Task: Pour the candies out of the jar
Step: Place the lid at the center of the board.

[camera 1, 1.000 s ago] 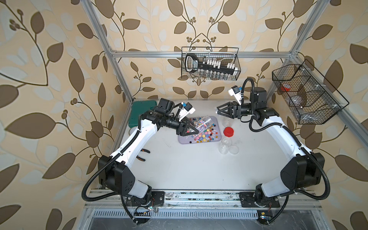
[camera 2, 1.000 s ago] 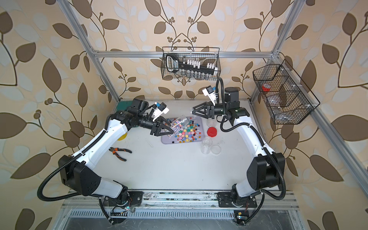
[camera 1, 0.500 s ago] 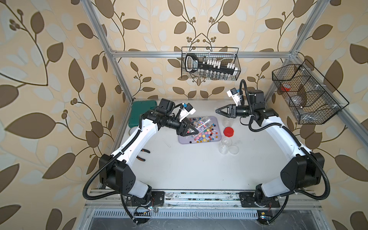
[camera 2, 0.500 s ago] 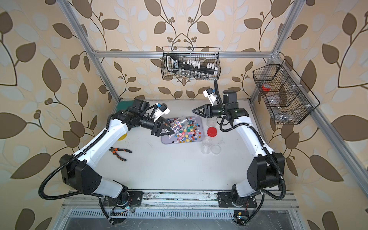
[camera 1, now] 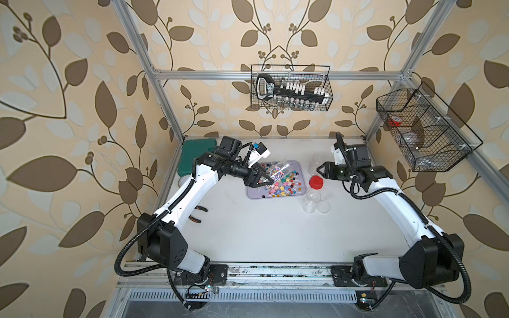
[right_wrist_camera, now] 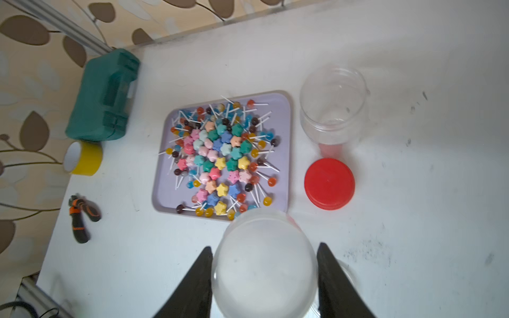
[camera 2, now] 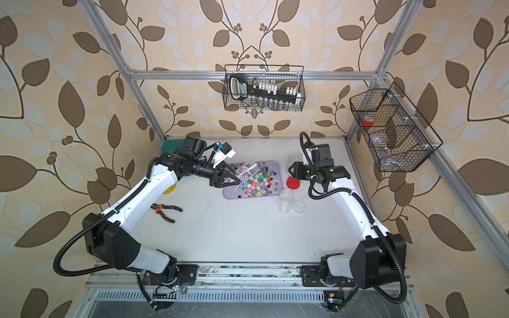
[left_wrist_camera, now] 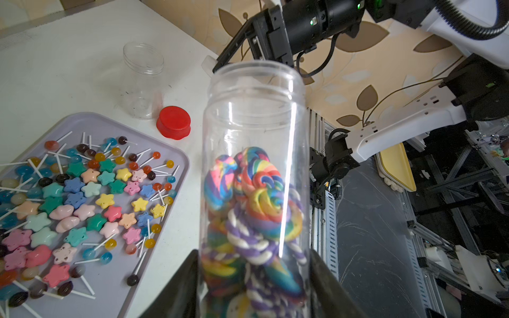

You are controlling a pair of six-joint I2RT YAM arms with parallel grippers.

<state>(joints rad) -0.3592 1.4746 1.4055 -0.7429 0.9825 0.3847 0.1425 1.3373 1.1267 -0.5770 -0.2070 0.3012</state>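
In both top views the left claw (camera 1: 271, 180) grips a clear jar (camera 1: 281, 168), held on a slant over the lilac tray (camera 1: 253, 195) near the middle of the far edge of the desk (camera 1: 275, 234). Loose candies (camera 1: 281, 187) cover the tray. The right claw (camera 1: 319, 170) is near a red lid (camera 1: 316, 182).

The left wrist view shows rainbow swirl lollipops (left_wrist_camera: 264, 192) and purple-white twists (left_wrist_camera: 248, 242) packed at the jar's base, between the fingers (left_wrist_camera: 184, 283).

In the right wrist view the right claw pinches a translucent round lid (right_wrist_camera: 264, 269). An empty jar (right_wrist_camera: 333, 107) stands beside the tray.
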